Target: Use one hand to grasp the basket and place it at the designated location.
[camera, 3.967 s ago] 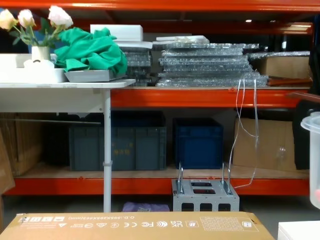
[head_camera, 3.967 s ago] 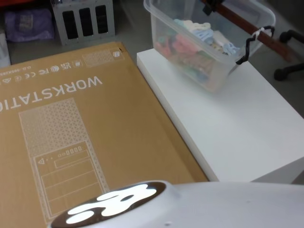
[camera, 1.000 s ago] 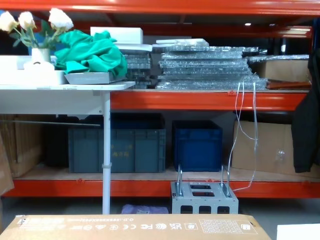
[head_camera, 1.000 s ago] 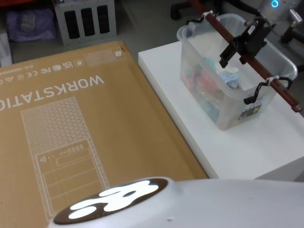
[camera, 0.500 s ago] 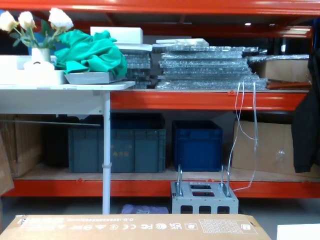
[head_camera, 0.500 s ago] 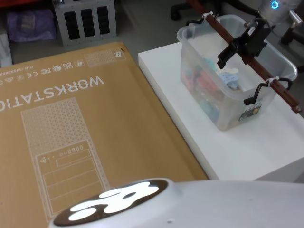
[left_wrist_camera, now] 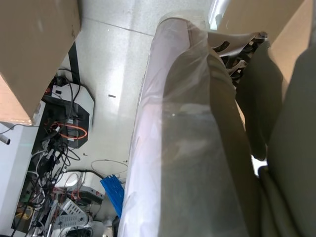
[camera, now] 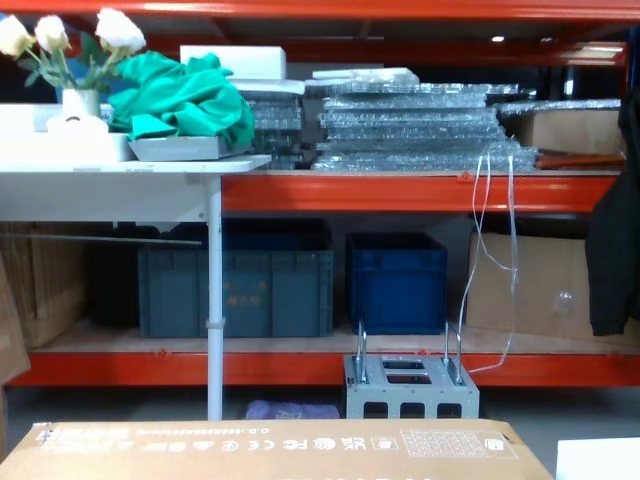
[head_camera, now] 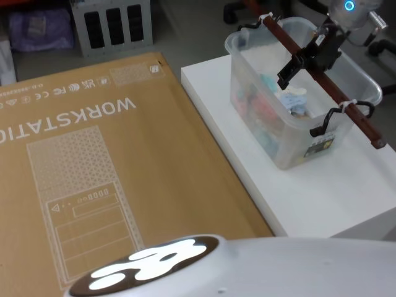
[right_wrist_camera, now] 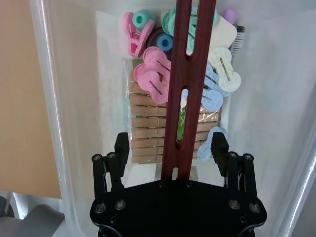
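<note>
Your right gripper (right_wrist_camera: 170, 150) has its fingers (right_wrist_camera: 218, 146) spread wide, one on each side of the handle bar (right_wrist_camera: 188, 74), not squeezing. The basket (head_camera: 291, 145) sits right under them on the white table (head_camera: 322, 198), so it needs no holding.

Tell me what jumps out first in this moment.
The basket sits on the white table to the robot's right, full of pastel clips, with the right gripper over its red-brown handle, fingers open on either side of the bar. A big brown box printed WORKSTATION lies to the table's left.
</note>
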Robot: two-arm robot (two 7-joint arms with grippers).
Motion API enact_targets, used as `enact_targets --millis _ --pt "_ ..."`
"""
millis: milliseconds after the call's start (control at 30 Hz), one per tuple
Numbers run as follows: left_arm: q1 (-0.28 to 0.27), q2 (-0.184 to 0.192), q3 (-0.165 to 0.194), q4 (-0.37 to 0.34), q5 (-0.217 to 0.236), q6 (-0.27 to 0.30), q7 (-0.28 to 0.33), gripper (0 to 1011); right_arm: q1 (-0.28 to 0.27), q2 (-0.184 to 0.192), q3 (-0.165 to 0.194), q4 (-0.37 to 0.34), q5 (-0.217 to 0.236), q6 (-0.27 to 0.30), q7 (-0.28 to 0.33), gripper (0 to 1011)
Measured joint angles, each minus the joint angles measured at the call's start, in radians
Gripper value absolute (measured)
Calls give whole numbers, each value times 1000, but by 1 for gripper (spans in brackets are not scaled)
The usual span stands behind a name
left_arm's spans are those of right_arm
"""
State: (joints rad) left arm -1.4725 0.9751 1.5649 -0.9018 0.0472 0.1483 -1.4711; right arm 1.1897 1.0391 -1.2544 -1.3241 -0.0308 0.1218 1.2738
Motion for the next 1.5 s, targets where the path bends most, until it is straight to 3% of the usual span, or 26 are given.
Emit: enact_targets --millis 200,733,767,833,933,1067,1300,1400,1500 --pt "0 0 0 0 0 0 0 0 18 7 12 -72 -51 28 19 1000" --pt "0 0 0 0 0 0 0 0 11 33 44 -176 -108 93 27 1000" --pt "0 0 0 0 0 0 0 0 14 35 44 -183 -121 102 28 1000" --pt "0 0 0 0 0 0 0 0 44 37 27 -223 -218 166 50 1000" --pt "0 0 0 0 0 0 0 0 76 36 8 -254 -314 219 80 1000" --pt "0 0 0 0 0 0 0 0 87 35 6 -261 -351 236 94 1000" --pt "0 0 0 0 0 0 0 0 76 37 37 -250 -329 211 85 1000" --pt "0 0 0 1 0 0 0 0 56 51 79 -232 -252 172 55 1000" --pt "0 0 0 0 0 0 0 0 48 62 104 -228 -217 157 44 1000"
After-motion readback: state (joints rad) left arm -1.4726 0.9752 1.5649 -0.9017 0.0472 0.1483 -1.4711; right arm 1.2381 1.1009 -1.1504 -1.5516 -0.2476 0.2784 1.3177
